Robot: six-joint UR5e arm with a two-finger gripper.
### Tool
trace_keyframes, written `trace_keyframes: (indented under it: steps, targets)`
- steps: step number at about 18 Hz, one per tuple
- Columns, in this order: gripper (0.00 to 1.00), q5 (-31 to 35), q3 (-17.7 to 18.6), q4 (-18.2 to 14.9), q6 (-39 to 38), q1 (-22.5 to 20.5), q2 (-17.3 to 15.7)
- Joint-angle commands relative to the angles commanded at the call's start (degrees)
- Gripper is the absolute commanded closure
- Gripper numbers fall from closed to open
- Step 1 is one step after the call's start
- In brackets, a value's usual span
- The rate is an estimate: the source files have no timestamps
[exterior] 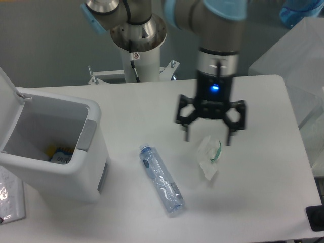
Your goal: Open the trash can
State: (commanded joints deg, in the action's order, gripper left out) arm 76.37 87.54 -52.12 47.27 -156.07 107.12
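The trash can [93, 167] is a large white boxy bin at the left of the table. Its lid [7, 104] stands raised at the far left, so the inside shows, with a blue and yellow item [62, 154] at the bottom. A grey push tab [87, 134] sits on its right rim. My gripper [207, 137] hangs open over the middle right of the table, far from the bin, its fingers well above a crumpled white wrapper with green marks [210, 156]. It holds nothing.
A clear plastic bottle with a blue cap [161, 178] lies between the bin and the wrapper. A flat clear packet [11, 197] lies at the left front edge. The arm's white base post [137, 50] stands at the back. A black object [315, 217] sits at the right front corner.
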Motion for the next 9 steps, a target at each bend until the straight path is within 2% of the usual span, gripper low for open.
trace_keyframes:
  steps: [2,4,6,9]
  targets:
    - [0.00,2.90,-0.62,-1.04,7.35,-1.60,1.95]
    - [0.00,5.45,-0.27,-3.06,16.67,-1.95,1.78]
    - [0.00,6.60,-0.62,-5.26,21.96,-1.95,2.30]
    - [0.00,9.23,-0.71,-5.27,27.94,-1.87,4.58]
